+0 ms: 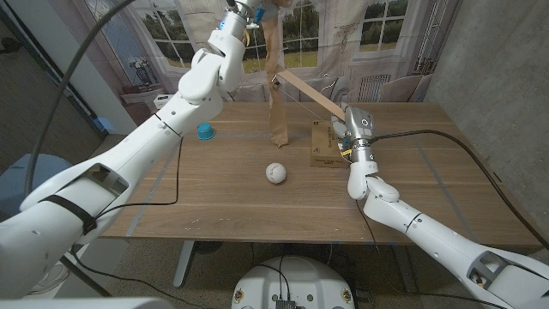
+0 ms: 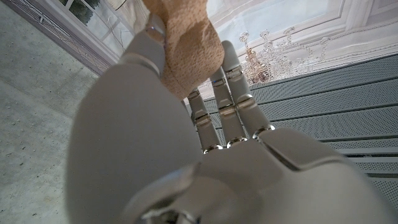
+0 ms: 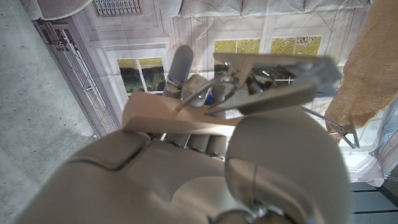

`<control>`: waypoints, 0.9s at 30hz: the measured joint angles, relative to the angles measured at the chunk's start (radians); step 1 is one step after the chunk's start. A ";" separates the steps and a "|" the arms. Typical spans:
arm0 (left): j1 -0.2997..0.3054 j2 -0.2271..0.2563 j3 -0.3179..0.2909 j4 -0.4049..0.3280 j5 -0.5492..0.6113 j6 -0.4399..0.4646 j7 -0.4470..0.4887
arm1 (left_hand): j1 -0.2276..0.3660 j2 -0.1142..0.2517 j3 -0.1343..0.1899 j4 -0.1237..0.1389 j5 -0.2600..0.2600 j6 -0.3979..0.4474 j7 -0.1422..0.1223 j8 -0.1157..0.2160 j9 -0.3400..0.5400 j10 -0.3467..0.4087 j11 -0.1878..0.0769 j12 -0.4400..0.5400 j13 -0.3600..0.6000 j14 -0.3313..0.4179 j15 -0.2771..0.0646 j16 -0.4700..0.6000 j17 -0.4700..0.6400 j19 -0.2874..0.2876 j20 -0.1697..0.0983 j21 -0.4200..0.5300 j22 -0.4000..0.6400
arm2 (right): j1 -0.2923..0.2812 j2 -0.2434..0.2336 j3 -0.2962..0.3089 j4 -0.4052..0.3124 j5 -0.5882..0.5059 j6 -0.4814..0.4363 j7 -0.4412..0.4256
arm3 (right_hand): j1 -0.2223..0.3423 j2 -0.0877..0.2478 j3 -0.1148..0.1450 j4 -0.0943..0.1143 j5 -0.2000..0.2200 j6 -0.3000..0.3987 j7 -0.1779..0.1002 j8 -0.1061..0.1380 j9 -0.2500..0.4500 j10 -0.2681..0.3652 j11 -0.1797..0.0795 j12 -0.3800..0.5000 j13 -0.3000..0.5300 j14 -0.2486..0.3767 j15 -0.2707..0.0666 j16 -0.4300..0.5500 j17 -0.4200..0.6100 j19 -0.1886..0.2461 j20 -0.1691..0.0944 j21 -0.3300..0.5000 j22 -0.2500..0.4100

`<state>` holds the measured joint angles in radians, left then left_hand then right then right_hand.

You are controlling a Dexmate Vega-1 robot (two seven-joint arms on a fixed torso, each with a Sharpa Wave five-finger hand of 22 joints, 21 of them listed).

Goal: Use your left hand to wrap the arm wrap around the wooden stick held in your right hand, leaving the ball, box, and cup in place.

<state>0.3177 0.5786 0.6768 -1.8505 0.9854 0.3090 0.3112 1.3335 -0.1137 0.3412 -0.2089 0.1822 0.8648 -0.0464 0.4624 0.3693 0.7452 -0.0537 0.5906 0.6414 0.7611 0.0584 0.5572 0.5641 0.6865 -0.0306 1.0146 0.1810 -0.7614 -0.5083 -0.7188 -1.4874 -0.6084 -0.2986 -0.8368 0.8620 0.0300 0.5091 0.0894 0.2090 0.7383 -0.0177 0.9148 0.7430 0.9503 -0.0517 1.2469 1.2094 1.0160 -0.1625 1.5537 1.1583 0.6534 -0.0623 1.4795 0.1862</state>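
Hanging from the raised left robot hand [image 1: 243,12] at roughly 12 o'clock in the head view, the tan arm wrap [image 1: 276,86] drops as a long strip to the bench [image 1: 429,172]. Its lower end reaches the wood near the far middle. The left wrist view shows the fingers [image 2: 231,81] closed round a bunched end of the wrap, so this robot hand grips it.

The right robot hand [image 1: 353,129] stands at about 3 o'clock from the wrap and holds the wooden stick [image 1: 310,93] near its lower end. The stick slants up toward 10 o'clock, its far tip meeting the hanging wrap. A metal clip [image 3: 273,81] sits on the stick just beyond the fingers in the right wrist view.

The white ball [image 1: 274,172] lies on the bench at 6 o'clock from the wrap, apart from it. The cardboard box [image 1: 323,148] rests just beside the right robot hand. The blue cup [image 1: 205,131] stands at 9 o'clock, under the left arm.
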 measured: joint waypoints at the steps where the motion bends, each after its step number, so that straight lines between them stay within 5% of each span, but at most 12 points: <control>1: -0.003 -0.001 0.000 0.000 0.000 -0.003 -0.001 | 0.000 0.000 0.000 0.000 0.000 0.000 0.000 0.000 0.000 0.000 0.000 0.000 0.000 0.000 0.000 0.000 0.001 0.000 0.000 0.000 0.000 | 0.009 0.004 -0.006 0.009 -0.001 0.000 0.000 | 0.000 0.000 -0.001 -0.001 0.000 0.000 0.000 0.000 0.000 0.000 0.000 0.000 0.001 0.000 0.000 0.000 0.000 0.000 0.000 0.000 0.000; 27: 0.006 0.007 -0.026 -0.138 0.075 -0.036 -0.080 | 0.000 0.000 0.000 0.000 -0.004 0.000 0.000 -0.004 -0.001 0.012 -0.001 -0.008 0.007 0.004 0.004 -0.009 0.030 0.000 0.000 0.014 -0.007 | 0.131 0.055 -0.072 0.157 0.038 -0.022 0.005 | 0.000 0.000 -0.003 -0.003 0.000 0.000 0.000 0.015 -0.005 -0.007 -0.007 0.011 -0.007 0.000 0.000 0.000 0.000 -0.009 0.002 0.011 -0.005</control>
<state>0.3238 0.5858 0.6507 -1.9886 1.0605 0.2732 0.2309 1.3335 -0.1137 0.3412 -0.2089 0.1782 0.8648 -0.0464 0.4589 0.3683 0.7575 -0.0546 0.5824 0.6485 0.7648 0.0620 0.5485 0.5937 0.6866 -0.0305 1.0289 0.1744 -0.6307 -0.4531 -0.7906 -1.3308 -0.5709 -0.3205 -0.8316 0.8621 0.0301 0.5060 0.0865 0.2090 0.7383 -0.0177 0.9293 0.7380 0.9432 -0.0590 1.2575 1.2021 1.0160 -0.1625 1.5537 1.1583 0.6447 -0.0607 1.4908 0.1813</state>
